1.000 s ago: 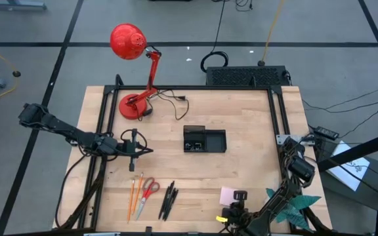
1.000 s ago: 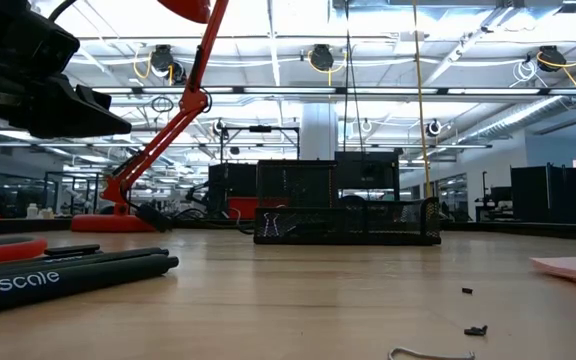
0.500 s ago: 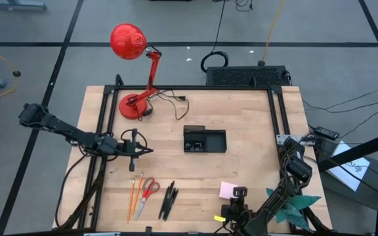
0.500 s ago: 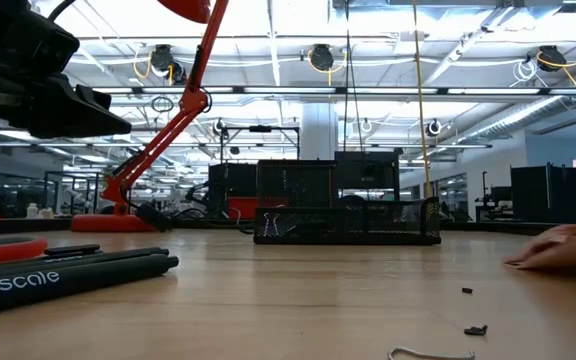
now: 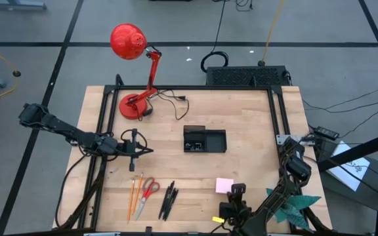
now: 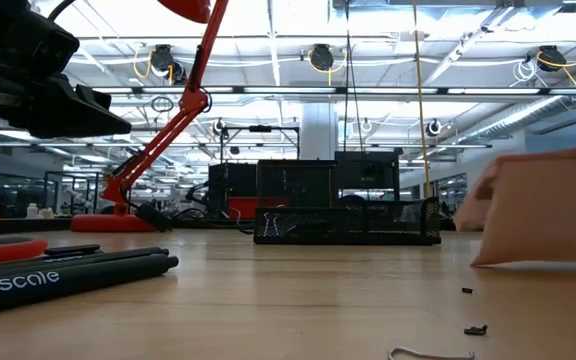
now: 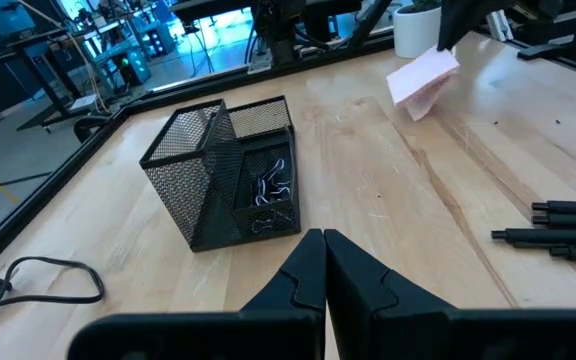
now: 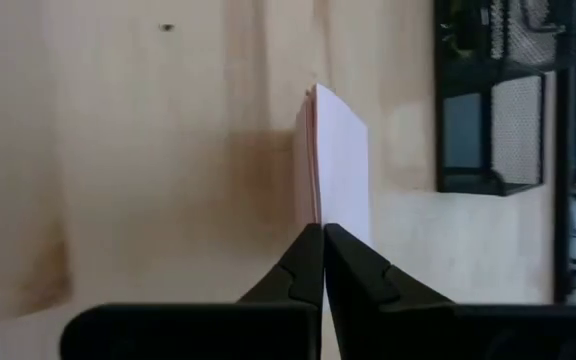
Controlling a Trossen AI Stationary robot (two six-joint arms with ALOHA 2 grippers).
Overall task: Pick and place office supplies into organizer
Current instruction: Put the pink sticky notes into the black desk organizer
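Sticky-note pad [image 8: 336,150] pinched in right hand [image 8: 322,262]

The table [image 5: 248,118] is pale wood in butted strips, smooth with a soft sheen. The organizer [image 7: 230,170] is black wire mesh, matt, seemingly metal. The sticky-note pad [image 8: 336,165] is pale pink paper, matt, its edge showing stacked sheets. The right gripper [image 8: 322,262] and left gripper [image 7: 323,268] have dark matt fingers, probably plastic. The pens [image 6: 63,272] are smooth matt black. The lamp [image 5: 127,42] has a glossy red shade. The scissors [image 5: 149,189] have red handles, likely plastic.
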